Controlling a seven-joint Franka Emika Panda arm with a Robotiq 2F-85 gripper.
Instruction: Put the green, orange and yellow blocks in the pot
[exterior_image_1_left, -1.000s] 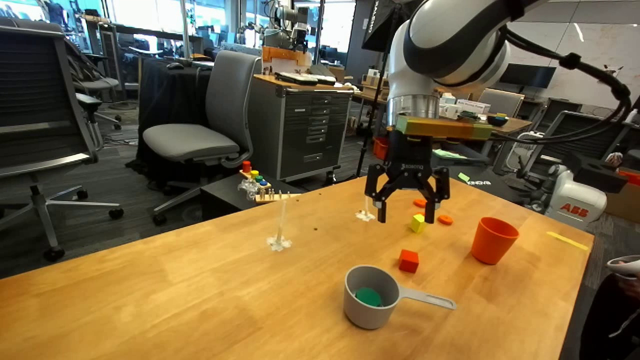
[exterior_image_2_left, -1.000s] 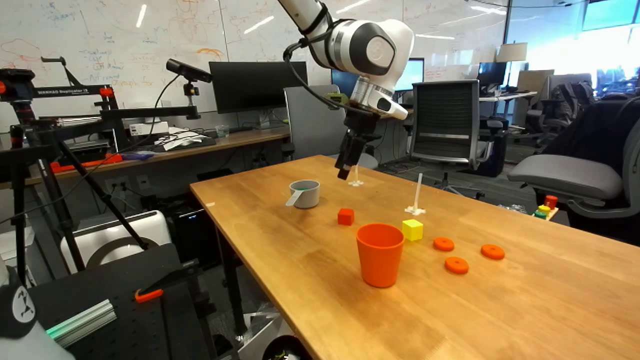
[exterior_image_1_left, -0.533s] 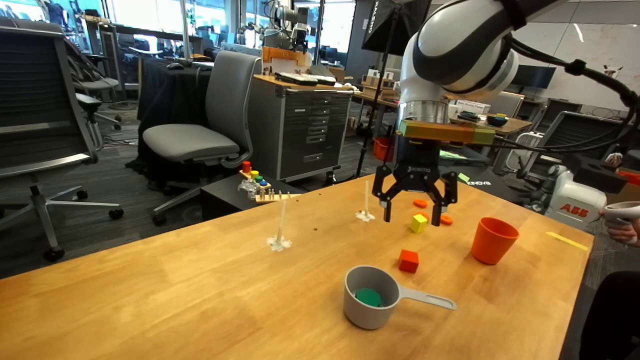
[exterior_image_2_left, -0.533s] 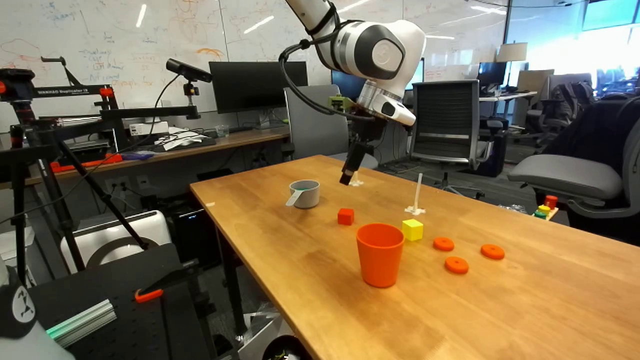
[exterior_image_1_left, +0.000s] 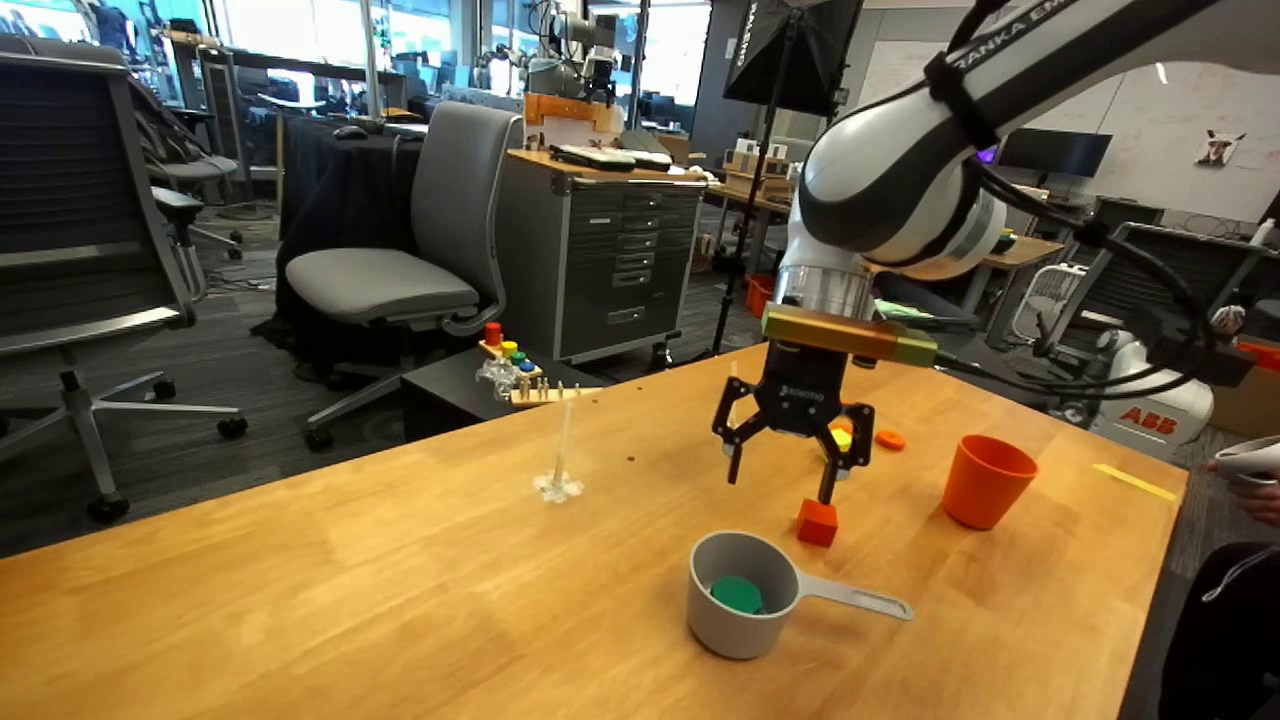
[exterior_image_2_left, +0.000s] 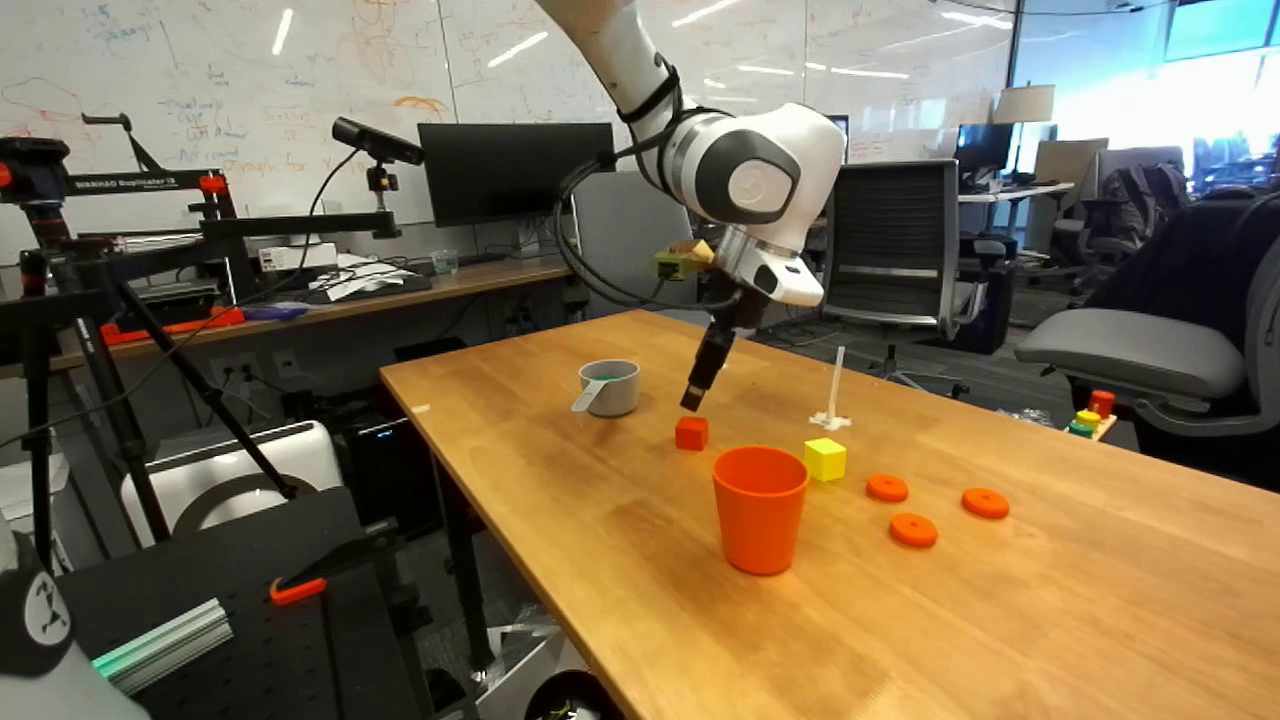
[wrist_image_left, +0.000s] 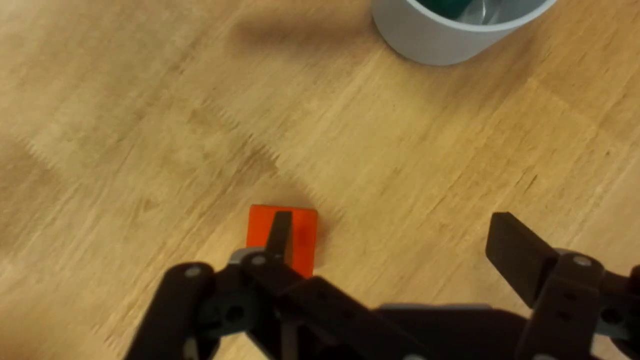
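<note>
The grey pot (exterior_image_1_left: 735, 635) stands on the table, also in an exterior view (exterior_image_2_left: 618, 397) and partly in the wrist view (wrist_image_left: 430, 45). The green block (exterior_image_1_left: 737, 594) lies inside it; only its top shows. The red-orange block (exterior_image_1_left: 817, 526) sits on the table beside the pot, and shows in an exterior view (exterior_image_2_left: 691, 433). The yellow block (exterior_image_2_left: 826, 460) is farther off, partly hidden behind a finger in an exterior view (exterior_image_1_left: 843, 438), out of the wrist view. My gripper (exterior_image_1_left: 781, 488) is open and empty above the table. In the wrist view, one finger overlaps the red-orange block (wrist_image_left: 304, 235).
An orange-red cup (exterior_image_1_left: 985, 485) stands near the yellow block, also in an exterior view (exterior_image_2_left: 760, 515). Several flat orange discs (exterior_image_2_left: 913, 530) lie beyond it. A thin upright white stick (exterior_image_1_left: 563, 445) is fixed to the table, also in an exterior view (exterior_image_2_left: 835, 385).
My gripper has come down and moved closer to the red-orange block, staying open. The blocks, pot and cup have not moved.
</note>
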